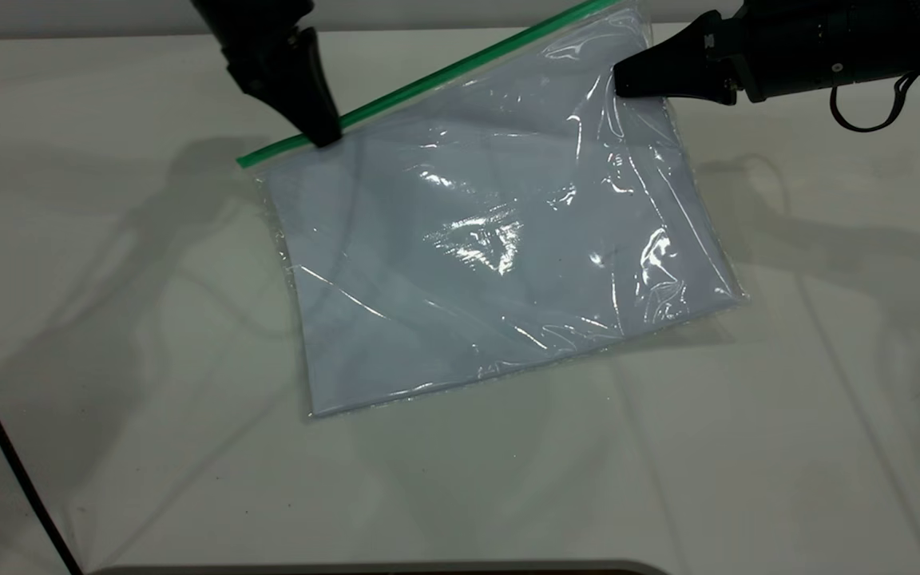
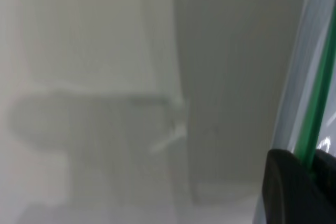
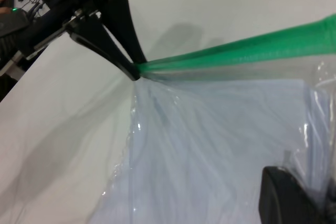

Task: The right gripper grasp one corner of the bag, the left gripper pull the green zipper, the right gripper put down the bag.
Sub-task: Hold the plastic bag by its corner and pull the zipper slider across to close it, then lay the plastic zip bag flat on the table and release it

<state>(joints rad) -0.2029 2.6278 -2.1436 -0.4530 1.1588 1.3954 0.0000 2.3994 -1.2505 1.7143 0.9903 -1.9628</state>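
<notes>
Overhead, left gripper (image 1: 320, 132) clenched on green zipper (image 1: 428, 80); right gripper (image 1: 624, 80) pinching bag (image 1: 492, 239) corner.

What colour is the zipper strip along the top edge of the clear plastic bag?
Bright green, the thin plastic zipper strip shows best in the right wrist view.

The white table (image 1: 109, 319) carries the clear bag (image 1: 492, 263).

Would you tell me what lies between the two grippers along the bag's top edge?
Only the green zipper runs between the left gripper and the right gripper, seen in the exterior view.
</notes>
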